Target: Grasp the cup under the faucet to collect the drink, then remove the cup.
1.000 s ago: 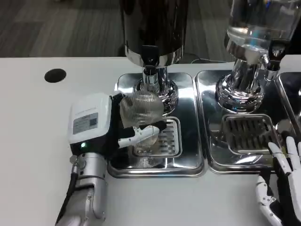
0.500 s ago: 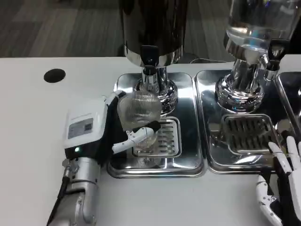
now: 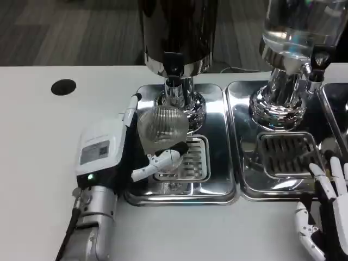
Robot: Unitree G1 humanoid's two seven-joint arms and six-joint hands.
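A clear ribbed cup (image 3: 163, 126) stands on the drain grate (image 3: 193, 160) under the chrome faucet (image 3: 173, 68) of the dark dispenser. My left hand (image 3: 106, 149) is just left of the cup. Its thumb (image 3: 160, 161) lies across the near side of the cup's foot, while another finger (image 3: 132, 106) points straight up beside the cup, not wrapped around it. The grip looks loose. My right hand (image 3: 326, 217) rests at the table's front right edge with its fingers apart and nothing in it.
The cup's steel drip tray (image 3: 217, 187) adjoins a second tray (image 3: 247, 182) under a clear dispenser (image 3: 288, 65) with its own tap (image 3: 319, 60). A black round hole (image 3: 63, 87) marks the white table at far left.
My left hand has drawn back a little to the left and its fingers have straightened away from the cup. The cup has stayed on the grate. The right hand has not moved.
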